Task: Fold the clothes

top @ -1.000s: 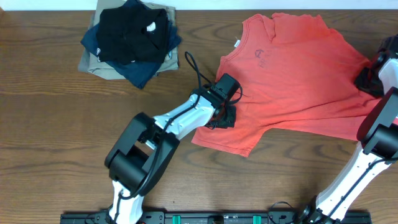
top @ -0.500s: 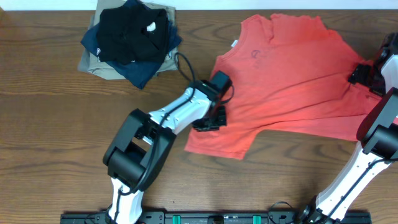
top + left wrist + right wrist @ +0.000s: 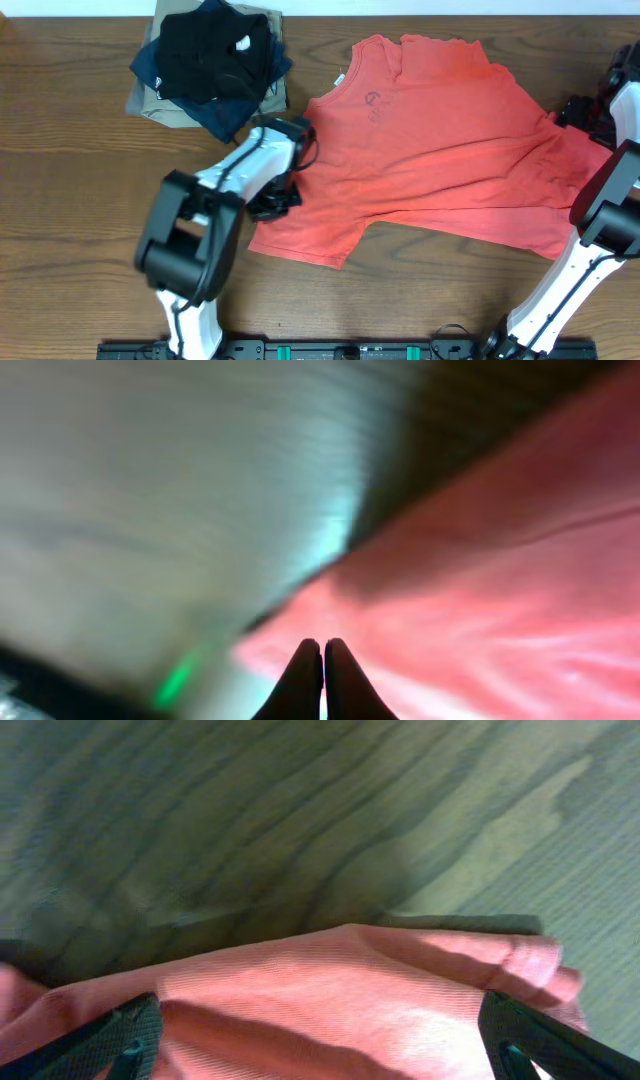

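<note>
The clothes (image 3: 440, 150), a red-orange T-shirt, lie spread across the table's middle and right, with a small dark round logo (image 3: 375, 100) near the collar. My left gripper (image 3: 275, 203) is at the shirt's left sleeve, shut on its fabric. In the left wrist view the fingertips (image 3: 322, 652) press together against the blurred red cloth (image 3: 500, 590). My right gripper (image 3: 580, 112) stands open over the shirt's bottom hem. In the right wrist view its fingers (image 3: 130, 1032) sit wide apart with the shirt (image 3: 330, 990) lying loose between them.
A stack of black, navy and khaki garments (image 3: 210, 65) sits at the back left, close to the left arm. Bare wooden table (image 3: 70, 200) shows on the left and along the front. The right arm's base stands at the front right.
The left gripper has dragged the shirt leftward and toward the front. The right gripper has opened, let go of the shirt's bottom hem and stayed at the right edge.
</note>
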